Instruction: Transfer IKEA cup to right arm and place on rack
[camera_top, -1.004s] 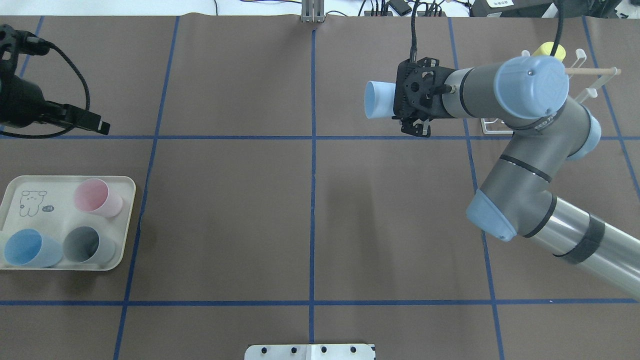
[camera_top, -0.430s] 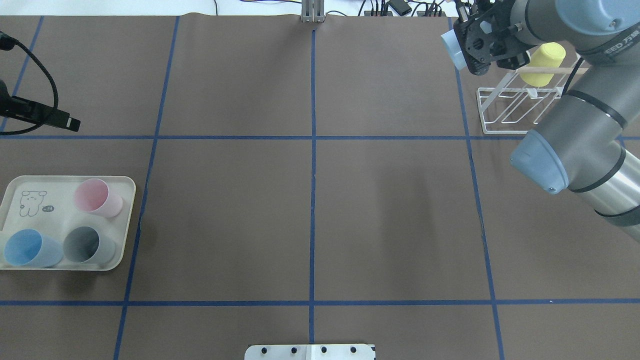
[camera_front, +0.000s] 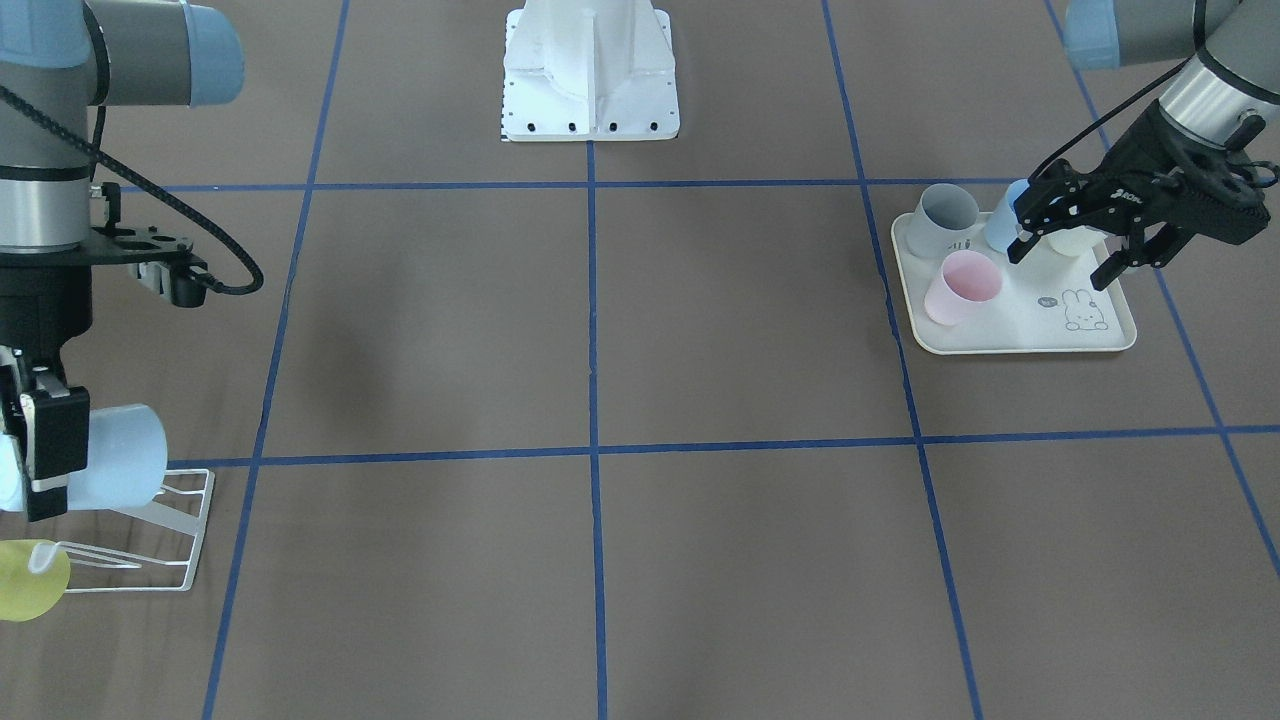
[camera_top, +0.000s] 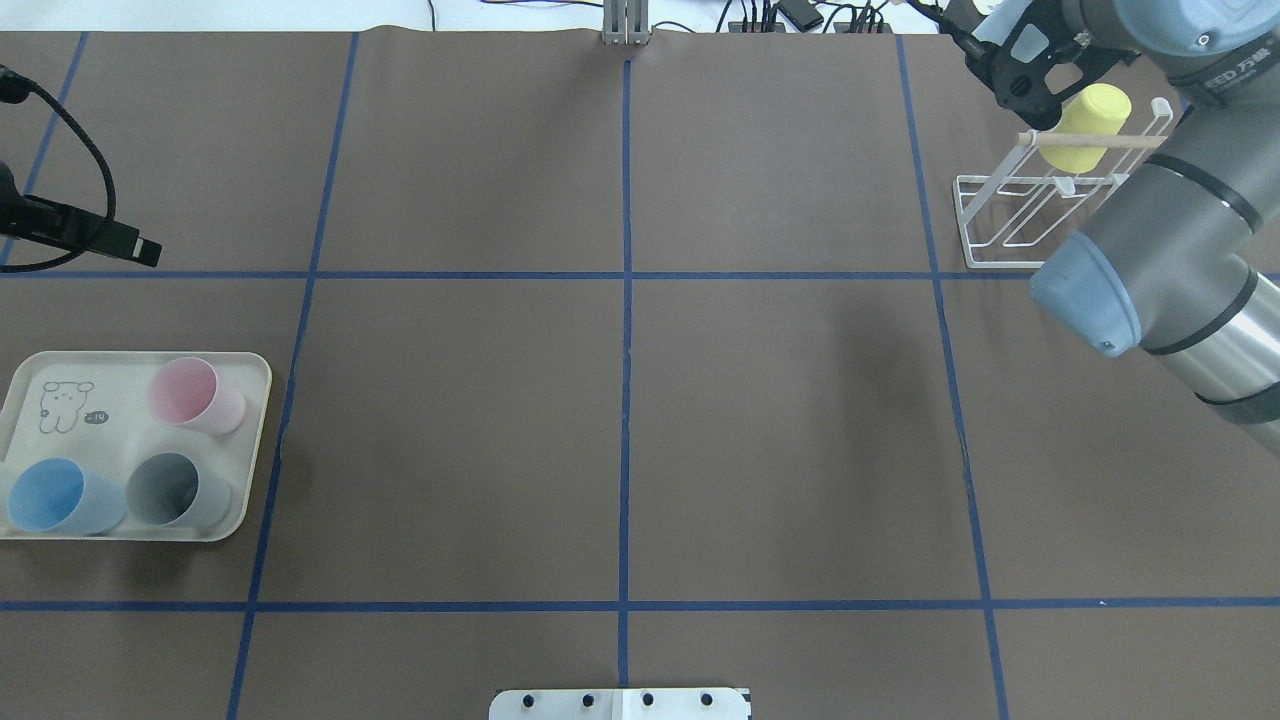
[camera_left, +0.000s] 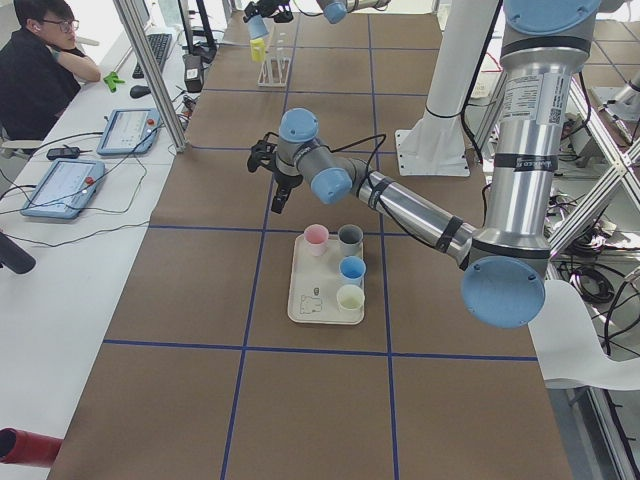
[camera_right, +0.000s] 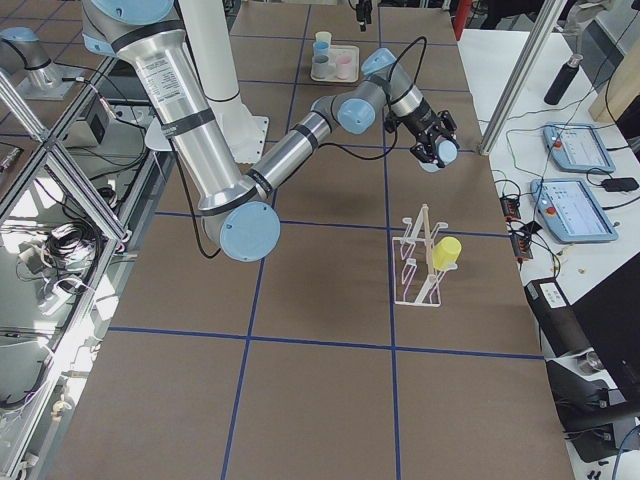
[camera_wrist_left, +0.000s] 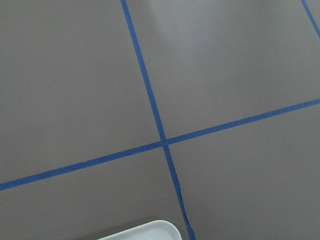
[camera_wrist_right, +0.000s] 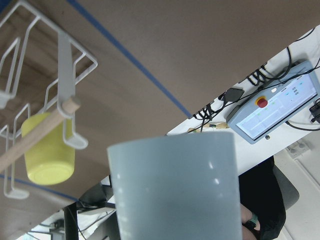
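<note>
The IKEA cup is pale blue and lies on its side in my right gripper, which is shut on it. It hangs high up near the white wire rack. In the right wrist view the cup fills the foreground, with the rack and its wooden dowel to the upper left. From overhead the right gripper is at the table's far right corner, beyond the rack. My left gripper is open and holds nothing, raised off the tray's far side.
A yellow cup hangs upside down on the rack. The cream rabbit-printed tray at the left edge holds several cups, among them pink, blue and grey. A person sits at a side desk.
My right arm has swung the pale blue cup from right of the table's middle to the far right corner by the rack. The left gripper has drawn back to the left.
</note>
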